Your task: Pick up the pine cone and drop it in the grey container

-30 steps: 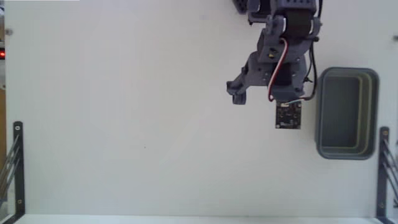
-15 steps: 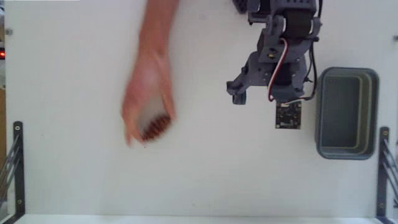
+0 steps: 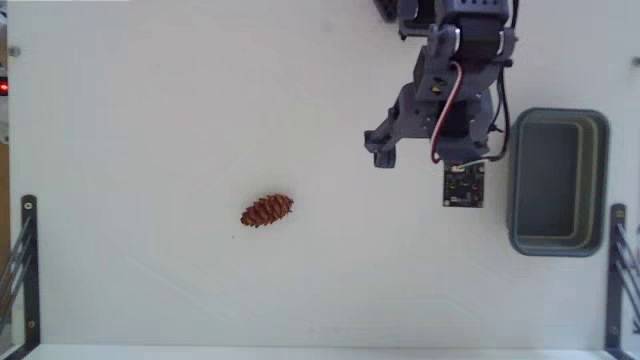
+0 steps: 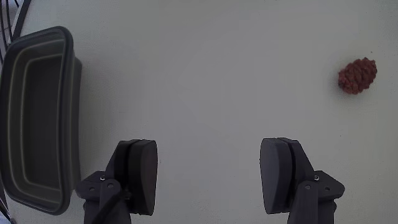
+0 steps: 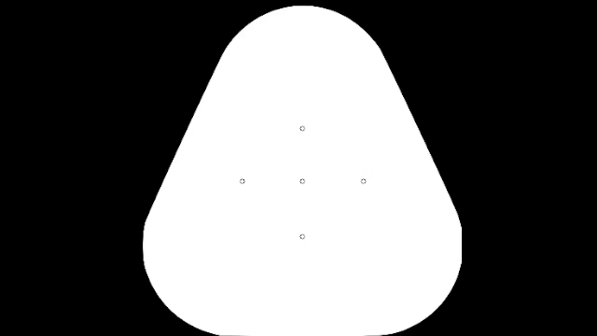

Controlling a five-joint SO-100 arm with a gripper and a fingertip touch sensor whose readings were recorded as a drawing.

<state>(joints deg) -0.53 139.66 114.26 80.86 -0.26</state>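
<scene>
Reddish-brown against the pale table [image 3: 150, 100]: that is how I see the pine cone [image 3: 267, 210] in the fixed view, lying on its side with its long axis slightly tilted, a little left of the table's middle and somewhat nearer the bottom edge than the top. Nothing touches it. At the far left edge a dark metal bracket [image 3: 26, 262] stands near the bottom-left corner.

Moving right in the same view, I note the arm [image 3: 455, 75] reaching in from the top edge, right of centre, with a red-and-white wire looping down its side and a small dark camera board [image 3: 464, 185] hanging at its lower end. The arm is well apart from the cone. Just beside it, against the right edge of the table, sits the grey container [image 3: 557, 246], long side running top to bottom, upright; I see nothing inside. A second bracket [image 3: 617, 270] stands at the bottom-right corner.

In the wrist view the order flips: the grey container [image 4: 12, 81] is at the left edge, the gripper [image 4: 211, 177] is at the bottom centre, and the pine cone [image 4: 358, 76] is far off at upper right. The two fingers [image 4: 142, 176] stand wide apart with bare table between them; jaws open, holding nothing.
</scene>
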